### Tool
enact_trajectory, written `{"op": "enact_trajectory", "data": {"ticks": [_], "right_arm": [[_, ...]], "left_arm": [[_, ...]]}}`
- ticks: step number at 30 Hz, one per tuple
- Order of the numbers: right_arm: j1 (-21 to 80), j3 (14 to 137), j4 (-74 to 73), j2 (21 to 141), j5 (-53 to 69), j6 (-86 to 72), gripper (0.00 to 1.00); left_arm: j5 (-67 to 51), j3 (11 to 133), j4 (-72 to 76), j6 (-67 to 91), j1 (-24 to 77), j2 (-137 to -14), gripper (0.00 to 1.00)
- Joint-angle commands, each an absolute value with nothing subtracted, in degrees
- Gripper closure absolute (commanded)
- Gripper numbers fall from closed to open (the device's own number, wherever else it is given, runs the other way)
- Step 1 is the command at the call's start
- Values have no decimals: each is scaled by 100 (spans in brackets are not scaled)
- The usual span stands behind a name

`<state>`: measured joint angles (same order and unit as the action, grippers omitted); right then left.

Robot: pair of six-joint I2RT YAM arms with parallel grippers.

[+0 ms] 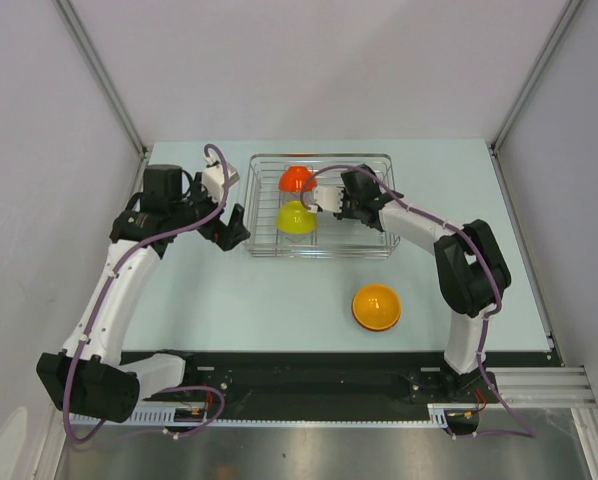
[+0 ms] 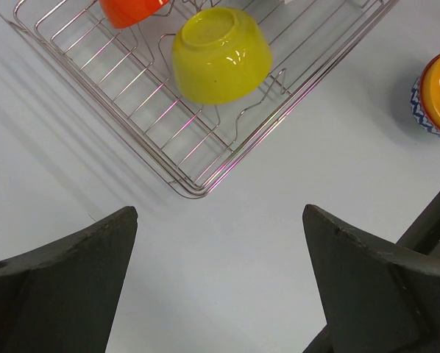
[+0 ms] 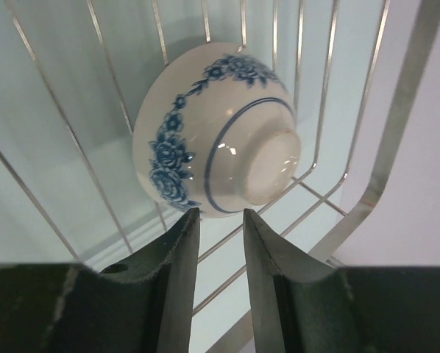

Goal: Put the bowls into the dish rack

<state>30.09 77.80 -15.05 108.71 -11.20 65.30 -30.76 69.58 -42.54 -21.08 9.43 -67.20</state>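
The rectangular silver wire dish rack [image 1: 369, 238] lies with its long axis running left to right across the pale worktop [image 1: 279, 300], directly ahead of both arm bases. Inside the rack, the white bowl with blue flower pattern [image 3: 213, 132] rests on its side against the upright wires near a corner. Its foot ring faces the right claw [image 3: 218, 220] and its mouth faces away, so its axis lies roughly level; that is probably so the tines can prop it on edge to drain.

The right claw sits just in front of this bowl, its jaws only slightly parted, with bare wire and nothing gripped showing between them.

Also in the rack, the glossy yellow bowl [image 2: 220, 55] leans tipped, base outward, and the red-orange bowl [image 2: 128, 11] stands behind it.

The left claw [image 2: 218, 212] hangs fully spread and empty just outside the rack's near left corner, likely waiting. 1 orange bowl [image 1: 376, 305] sits outside the rack, on its near side, not yet loaded.
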Motion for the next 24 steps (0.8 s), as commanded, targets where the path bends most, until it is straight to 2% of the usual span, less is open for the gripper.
{"op": "enact_trajectory", "data": {"ticks": [1, 8, 17, 24], "right_arm": [[2988, 8173, -1793, 10960, -993, 6197, 64], [2962, 8323, -1169, 11347, -1292, 6021, 64], [2944, 8315, -853, 11391, -1318, 5854, 64], [2883, 8323, -624, 11399, -1406, 5801, 64]], "left_arm": [[-3305, 7216, -4184, -2153, 888, -6697, 0], [-2998, 6961, -3938, -2197, 896, -6785, 0], [-1636, 6451, -3173, -2320, 905, -7514, 0], [-1073, 6223, -2786, -2434, 905, -7945, 0]]}}
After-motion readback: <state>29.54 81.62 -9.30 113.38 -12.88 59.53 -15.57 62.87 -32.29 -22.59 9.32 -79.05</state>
